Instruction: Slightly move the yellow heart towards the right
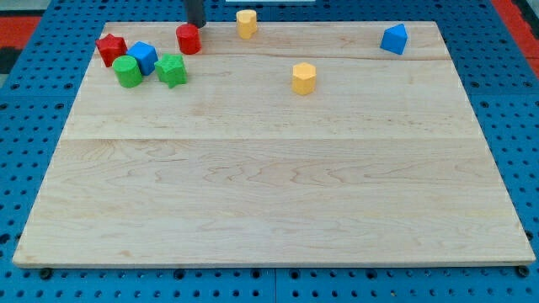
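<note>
Eight blocks on the wooden board (269, 194). Landmark = red cylinder (188, 39), near the board's top edge. My tip (195, 25) sits just above it, touching or nearly so; can't tell which. Rod is bare, nothing on it, no jaws to open or shut.

Two yellow blocks, shapes too small to read w/ confidence. Yellow block at top edge (246, 23): to the view's right of the cylinder, near, approx. level w/ my tip; looks like the heart, judgement only. Second yellow block (304, 78): further right and lower, well apart.

Left of the cylinder, a cluster: red star (110, 49), blue cube (143, 57), green cylinder (128, 71), green star (171, 70). Blue block (393, 39) far right.

Risks:
- wrong yellow picked, since shapes unclear.
- heart sits at the board's top edge; off-centre contact could spin it or slide it off.
- tip may drag the red cylinder along.
- "slightly" → overshoot if stroke too long.
</note>
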Tool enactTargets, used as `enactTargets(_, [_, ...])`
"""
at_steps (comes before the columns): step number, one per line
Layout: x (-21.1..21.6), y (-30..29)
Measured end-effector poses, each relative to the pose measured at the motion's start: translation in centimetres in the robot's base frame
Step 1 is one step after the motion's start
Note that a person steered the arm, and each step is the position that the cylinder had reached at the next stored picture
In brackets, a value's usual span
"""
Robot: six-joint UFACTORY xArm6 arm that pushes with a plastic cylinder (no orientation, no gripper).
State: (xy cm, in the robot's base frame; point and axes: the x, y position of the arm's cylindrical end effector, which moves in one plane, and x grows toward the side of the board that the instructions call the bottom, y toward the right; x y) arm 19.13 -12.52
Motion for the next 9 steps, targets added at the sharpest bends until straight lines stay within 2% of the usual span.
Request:
enactTargets(1, [0.5, 5.2])
enactTargets(2, [7.8, 14.2])
enactTargets(3, [11.1, 14.4])
enactTargets(4, [8.5, 9.3])
enactTargets(5, [3.7, 4.4])
enactTargets(6, [0.1, 2.4])
enactTargets(7, [0.1, 2.8])
enactTargets(8, [0.1, 5.8])
enactTargets(9, [7.1, 13.7])
